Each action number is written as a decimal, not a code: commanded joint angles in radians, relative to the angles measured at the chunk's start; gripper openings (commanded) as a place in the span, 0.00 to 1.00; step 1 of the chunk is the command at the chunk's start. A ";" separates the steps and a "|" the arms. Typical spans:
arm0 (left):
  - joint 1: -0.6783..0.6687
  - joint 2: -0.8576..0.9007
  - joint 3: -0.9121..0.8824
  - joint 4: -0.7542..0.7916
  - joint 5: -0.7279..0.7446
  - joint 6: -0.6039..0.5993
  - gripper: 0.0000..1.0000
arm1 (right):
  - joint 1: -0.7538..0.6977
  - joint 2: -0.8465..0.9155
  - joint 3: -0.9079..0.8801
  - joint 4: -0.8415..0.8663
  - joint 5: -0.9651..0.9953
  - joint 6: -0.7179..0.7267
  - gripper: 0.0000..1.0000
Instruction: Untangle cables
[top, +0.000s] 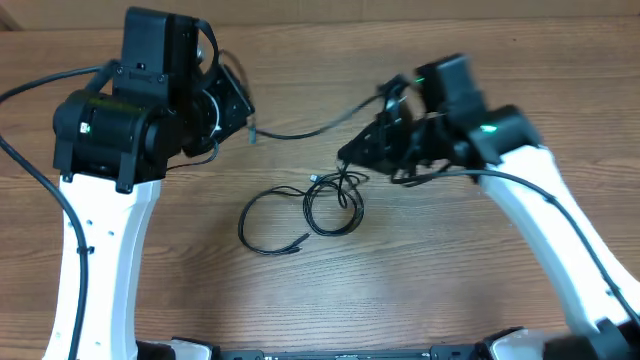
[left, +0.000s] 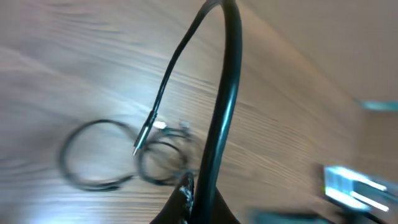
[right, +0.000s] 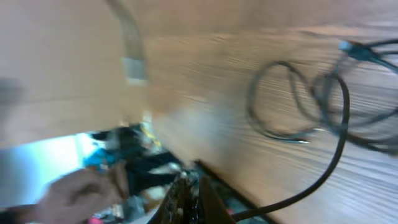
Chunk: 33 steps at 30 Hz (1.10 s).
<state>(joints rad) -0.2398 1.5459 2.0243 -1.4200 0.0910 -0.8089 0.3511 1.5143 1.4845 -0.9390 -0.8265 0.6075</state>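
Left fingers (left: 186, 208) and right fingers (right: 186, 205) each pinch a black strand (left: 224, 93); looped cables (top: 325, 205) lie mid-way across the surface (top: 430, 290), just toward its near edge from the right fingers, the closer pair.

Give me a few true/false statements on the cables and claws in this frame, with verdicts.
1. Black cable loops lie on the wooden table between the two arms. True.
2. The left claw is open and empty. False: it is shut on a black cable that arcs up out of it.
3. The right claw is shut, with a thin cable running out of it. True.
4. The loops sit inside a tray. False: they lie directly on the table.
5. Every cable is pulled out straight. False: the ones on the table are coiled and overlapping.
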 joint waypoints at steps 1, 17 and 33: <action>0.004 0.032 0.013 -0.029 -0.128 0.025 0.06 | -0.045 -0.079 0.056 0.047 -0.191 0.124 0.04; 0.003 0.197 0.013 -0.129 0.083 0.193 0.52 | -0.098 -0.203 0.056 0.833 -0.330 0.796 0.04; 0.003 0.213 0.013 -0.151 0.506 0.615 0.50 | -0.146 -0.203 0.056 1.257 -0.091 1.061 0.04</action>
<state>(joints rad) -0.2398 1.7546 2.0243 -1.5723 0.4149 -0.3279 0.2211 1.3270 1.5188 0.2497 -0.9951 1.5940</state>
